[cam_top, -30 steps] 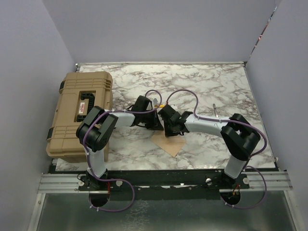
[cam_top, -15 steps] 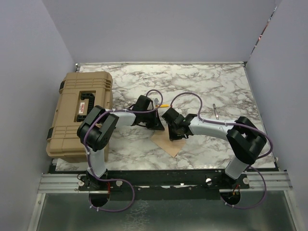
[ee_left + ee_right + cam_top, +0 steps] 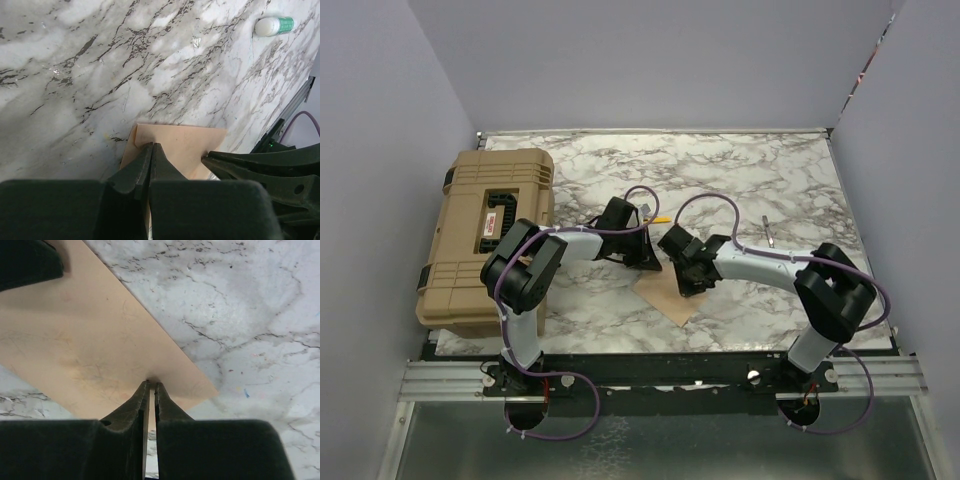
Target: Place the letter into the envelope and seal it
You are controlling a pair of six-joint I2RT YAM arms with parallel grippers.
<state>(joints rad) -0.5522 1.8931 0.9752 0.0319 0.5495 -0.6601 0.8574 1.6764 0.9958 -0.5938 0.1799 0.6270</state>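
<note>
A flat peach-tan paper (image 3: 672, 304) with faint pinkish marks lies on the marble near the front middle. It looks like the envelope (image 3: 95, 340). A thin tan second layer (image 3: 196, 393) peeks out along its edge. No separate letter shows. My left gripper (image 3: 152, 145) is shut, with its tips pressing on the paper near one corner (image 3: 650, 268). My right gripper (image 3: 151, 383) is shut, with only a hairline gap, and its tips press on the paper near the opposite edge (image 3: 688, 288). Its fingers (image 3: 260, 162) also show in the left wrist view.
A tan hard case (image 3: 485, 235) stands at the left edge of the table. A white tube with a green label (image 3: 274, 26) lies to the right of the paper. A thin metal tool (image 3: 769, 230) lies at the right. The table's front rail (image 3: 660, 370) runs close below the paper.
My right gripper has slid a little right and toward the front across the paper. The left gripper and the paper have stayed where they were.
</note>
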